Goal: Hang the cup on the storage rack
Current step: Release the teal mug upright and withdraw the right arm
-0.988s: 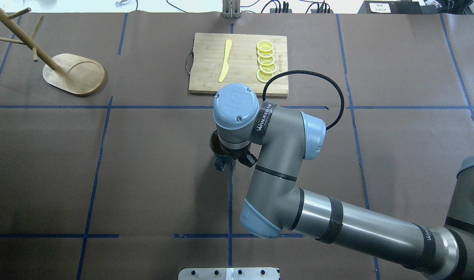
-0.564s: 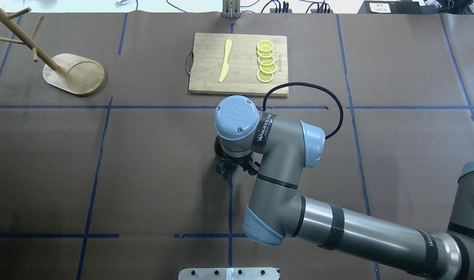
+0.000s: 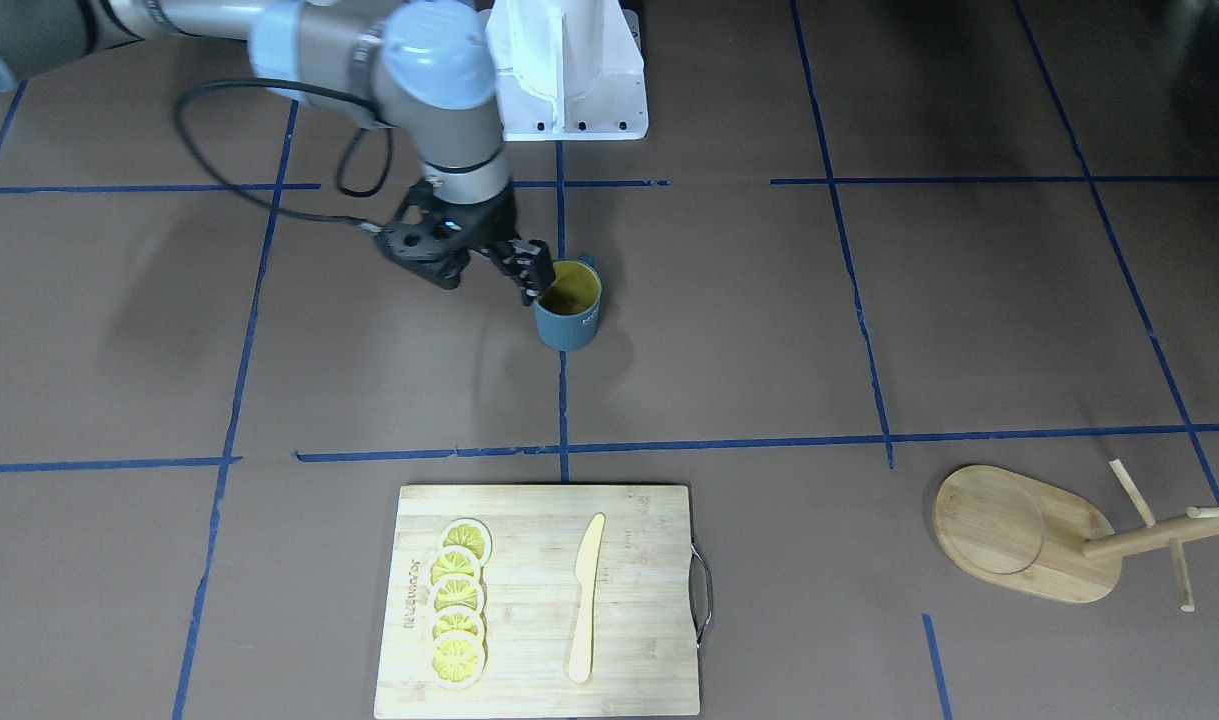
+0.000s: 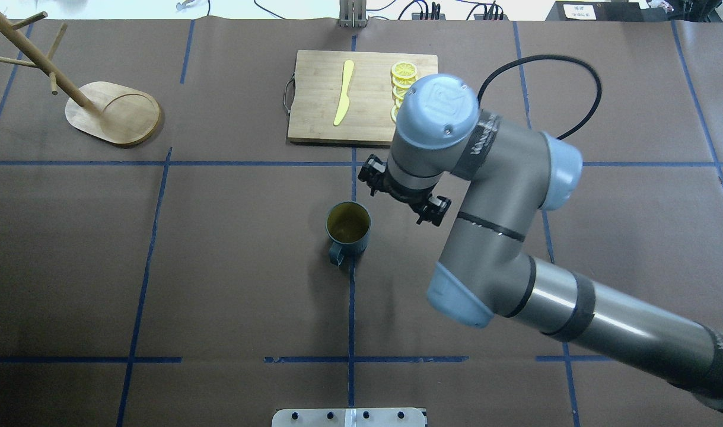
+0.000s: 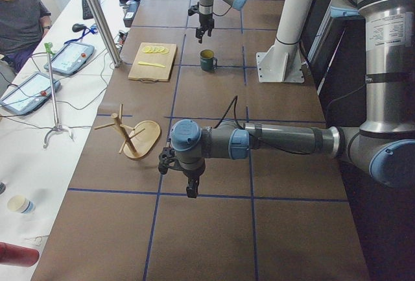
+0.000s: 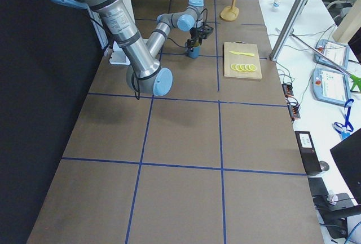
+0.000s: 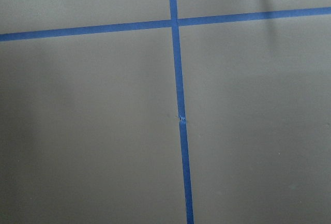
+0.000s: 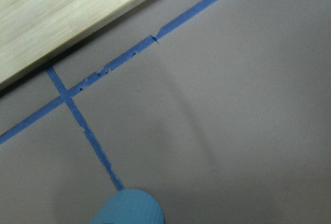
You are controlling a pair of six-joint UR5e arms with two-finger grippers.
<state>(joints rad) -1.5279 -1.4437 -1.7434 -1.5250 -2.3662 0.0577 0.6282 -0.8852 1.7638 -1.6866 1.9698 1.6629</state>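
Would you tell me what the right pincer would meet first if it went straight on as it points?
Most likely bare table cover between the cup and the cutting board: the right pincer hangs beside the cup, not over it, though depth is unclear.

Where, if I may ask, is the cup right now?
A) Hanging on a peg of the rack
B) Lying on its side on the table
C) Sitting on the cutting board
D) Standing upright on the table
D: the cup stands upright on the table, its open top facing up, far from the rack and off the cutting board.
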